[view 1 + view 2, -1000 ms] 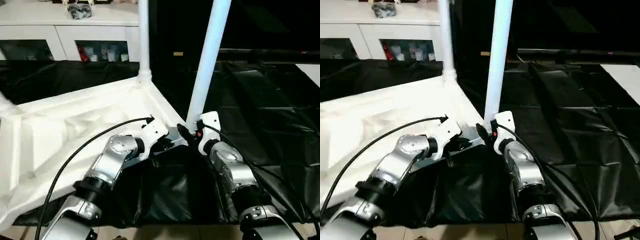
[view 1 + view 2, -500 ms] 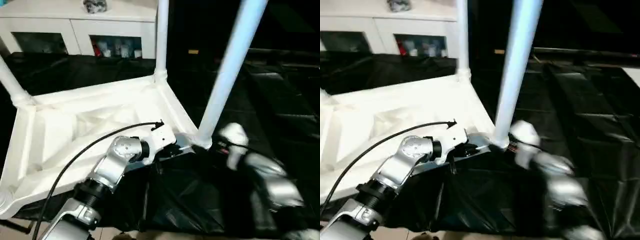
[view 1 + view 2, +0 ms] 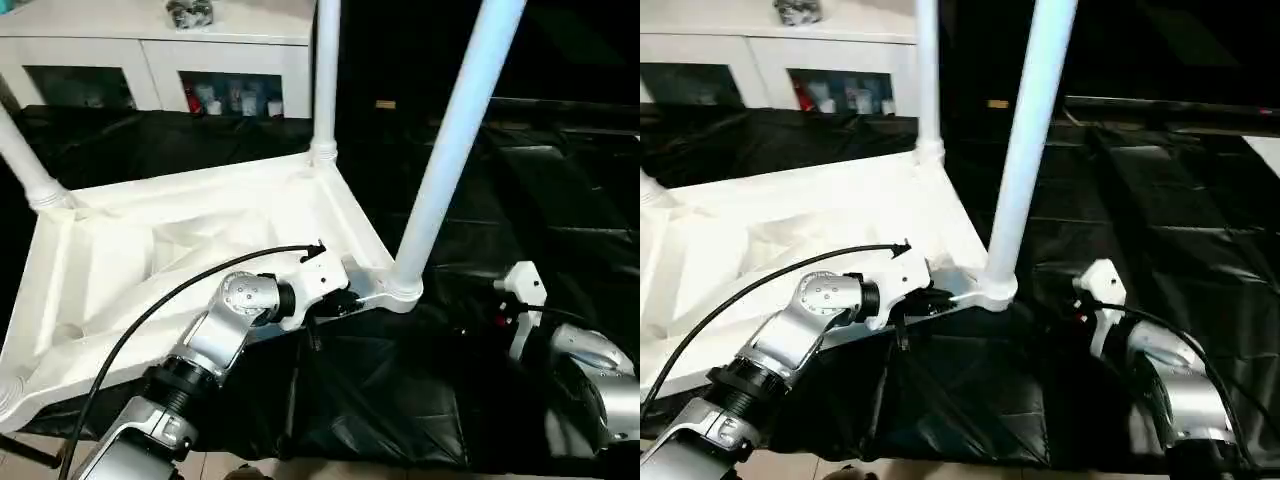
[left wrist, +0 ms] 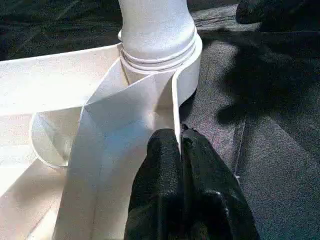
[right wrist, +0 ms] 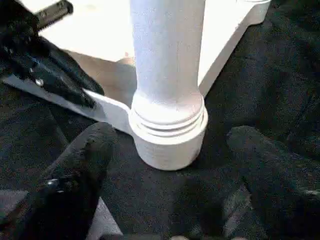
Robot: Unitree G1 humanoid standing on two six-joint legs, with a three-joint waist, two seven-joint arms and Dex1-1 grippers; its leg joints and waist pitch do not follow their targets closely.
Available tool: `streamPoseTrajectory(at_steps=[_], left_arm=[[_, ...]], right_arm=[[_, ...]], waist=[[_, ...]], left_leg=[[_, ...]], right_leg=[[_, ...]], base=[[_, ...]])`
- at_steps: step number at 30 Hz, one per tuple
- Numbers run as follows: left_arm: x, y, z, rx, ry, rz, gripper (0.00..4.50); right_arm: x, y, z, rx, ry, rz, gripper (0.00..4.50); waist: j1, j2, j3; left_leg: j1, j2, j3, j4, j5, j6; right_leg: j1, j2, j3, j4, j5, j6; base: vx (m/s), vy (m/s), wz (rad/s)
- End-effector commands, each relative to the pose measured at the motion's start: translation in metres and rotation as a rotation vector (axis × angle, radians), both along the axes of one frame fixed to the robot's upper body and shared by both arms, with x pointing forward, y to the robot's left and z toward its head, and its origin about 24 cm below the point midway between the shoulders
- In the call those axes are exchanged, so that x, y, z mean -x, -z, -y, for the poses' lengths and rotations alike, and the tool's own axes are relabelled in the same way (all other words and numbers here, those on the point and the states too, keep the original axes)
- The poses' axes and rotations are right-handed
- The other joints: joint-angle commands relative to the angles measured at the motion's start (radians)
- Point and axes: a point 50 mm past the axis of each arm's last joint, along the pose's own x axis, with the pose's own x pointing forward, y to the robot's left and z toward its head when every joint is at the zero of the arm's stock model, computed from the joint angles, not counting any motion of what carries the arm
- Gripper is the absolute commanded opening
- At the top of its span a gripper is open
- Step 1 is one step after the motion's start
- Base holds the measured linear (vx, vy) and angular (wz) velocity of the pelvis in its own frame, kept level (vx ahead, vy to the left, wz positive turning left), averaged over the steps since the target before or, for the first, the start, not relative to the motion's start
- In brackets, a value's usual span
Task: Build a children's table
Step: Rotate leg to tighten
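Note:
The white children's table (image 3: 180, 250) lies upside down on the black cloth with its ribbed underside up. Three tapered legs stand in its corner sockets: one at the near right (image 3: 450, 140), one at the far right (image 3: 325, 70), one at the far left (image 3: 25, 160). My left gripper (image 4: 180, 145) is shut on the table's thin rim just beside the near right socket (image 4: 157, 45). My right gripper (image 5: 170, 137) is open, drawn back from that leg's base, with one finger (image 5: 80, 165) on each side and neither touching it.
The black-draped work surface (image 3: 560, 200) stretches to the right and behind. A white cabinet (image 3: 150, 50) with glass doors stands at the back left, a dark bundle (image 3: 190, 12) on top. A black cable (image 3: 150, 310) loops over my left arm.
My right gripper has let go of the near right leg's base and pulled back to the right. The left gripper stays on the rim. The camera has shifted.

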Motion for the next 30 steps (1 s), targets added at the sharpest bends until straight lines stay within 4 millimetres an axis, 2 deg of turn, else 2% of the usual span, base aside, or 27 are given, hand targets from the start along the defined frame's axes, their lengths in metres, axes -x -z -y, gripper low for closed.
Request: streamPoseTrajectory(at_steps=[1,5,6,10,12,13,15,17,19,22,24,25,28,30], left_arm=[[0.002,-0.007,0.004,0.019,0.054,0.033,0.0],[0.003,-0.006,0.002,0.012,0.065,0.036,0.0],[0.004,-0.005,0.0,0.006,0.079,0.031,0.0],[0.005,-0.005,-0.002,0.003,0.083,0.027,0.0],[0.004,-0.005,-0.003,0.0,0.084,0.026,0.0],[0.004,-0.005,-0.004,-0.002,0.084,0.025,0.0],[0.004,-0.005,-0.005,-0.005,0.084,0.023,0.0],[0.005,-0.004,-0.006,-0.009,0.085,0.019,0.0],[0.005,-0.005,-0.008,-0.013,0.087,0.016,0.0],[0.004,-0.005,-0.012,-0.023,0.092,0.012,0.0],[0.004,-0.005,-0.013,-0.026,0.092,0.012,0.0],[0.003,-0.005,-0.015,-0.03,0.093,0.012,0.0],[0.003,-0.005,-0.018,-0.037,0.092,0.01,0.0],[0.003,-0.005,-0.02,-0.042,0.091,0.008,0.0]], right_arm=[[-0.004,-0.006,-0.005,-0.01,-0.009,0.019,4.46],[-0.008,-0.006,-0.011,0.028,-0.022,0.043,4.46],[-0.013,-0.006,-0.016,0.052,-0.022,0.056,4.46],[-0.024,-0.005,-0.028,0.085,-0.046,0.058,4.46],[-0.031,-0.006,-0.031,0.09,-0.027,0.059,4.46],[-0.035,-0.006,-0.033,0.091,-0.017,0.056,4.46],[-0.038,-0.005,-0.036,0.1,-0.025,0.051,4.46],[-0.039,-0.003,-0.04,0.119,-0.059,0.045,4.12],[-0.041,-0.002,-0.042,0.118,-0.075,0.042,4.09],[-0.044,-0.004,-0.046,0.107,-0.096,0.044,3.71],[-0.044,-0.005,-0.047,0.105,-0.105,0.044,3.62],[-0.046,-0.005,-0.048,0.106,-0.113,0.044,3.53],[-0.048,-0.005,-0.049,0.105,-0.124,0.047,3.29],[-0.048,-0.005,-0.051,0.103,-0.135,0.048,3.21]], waist=[[0.002,-0.018,-0.062],[0.002,-0.018,-0.063],[0.001,-0.02,-0.062],[0.0,-0.017,-0.062],[0.003,-0.016,-0.063],[0.002,-0.019,-0.065],[0.001,-0.018,-0.066],[0.0,-0.018,-0.065],[0.0,-0.018,-0.065],[0.0,-0.019,-0.064],[-0.001,-0.018,-0.063],[-0.001,-0.025,-0.063],[0.0,-0.02,-0.061],[0.0,-0.022,-0.061]], left_leg=[[0.006,0.025,-0.004,-0.053,-0.195,0.097],[0.006,0.025,-0.004,-0.053,-0.19,0.086],[0.006,0.025,-0.004,-0.054,-0.191,0.085],[0.009,0.025,-0.004,-0.054,-0.198,0.072],[0.014,0.026,-0.002,-0.052,-0.192,0.07],[0.009,0.025,-0.003,-0.053,-0.175,0.071],[0.008,0.025,-0.003,-0.051,-0.17,0.072],[0.006,0.024,-0.003,-0.051,-0.179,0.071],[0.009,0.024,-0.002,-0.05,-0.187,0.071],[0.007,0.024,-0.003,-0.051,-0.188,0.07],[0.008,0.024,-0.003,-0.051,-0.195,0.067],[0.007,0.024,-0.002,-0.051,-0.203,0.066],[0.008,0.025,-0.003,-0.051,-0.214,0.055],[0.008,0.025,-0.004,-0.052,-0.219,0.051]], right_leg=[[0.052,-0.055,0.043,-0.065,-0.24,-0.183],[0.051,-0.056,0.042,-0.064,-0.251,-0.177],[0.051,-0.056,0.042,-0.065,-0.253,-0.175],[0.049,-0.057,0.043,-0.064,-0.269,-0.176],[0.045,-0.055,0.045,-0.062,-0.246,-0.184],[0.051,-0.055,0.044,-0.054,-0.215,-0.196],[0.05,-0.055,0.045,-0.051,-0.196,-0.202],[0.051,-0.056,0.044,-0.051,-0.205,-0.201],[0.051,-0.057,0.045,-0.054,-0.217,-0.196],[0.052,-0.057,0.045,-0.054,-0.227,-0.193],[0.051,-0.056,0.045,-0.053,-0.234,-0.193],[0.051,-0.056,0.046,-0.055,-0.246,-0.189],[0.047,-0.058,0.047,-0.055,-0.271,-0.185],[0.048,-0.057,0.046,-0.054,-0.271,-0.185]], base=[[0.0,0.0,0.0],[0.0,0.0,0.0],[0.0,0.0,0.0],[0.0,0.0,0.0],[0.0,0.0,0.0],[0.0,0.0,0.0],[0.0,0.0,0.0],[0.0,0.0,0.0],[0.0,0.0,0.0],[0.0,0.0,0.0],[0.0,0.0,0.0],[0.0,0.0,0.0],[0.0,0.0,0.0],[0.0,0.0,0.0]])
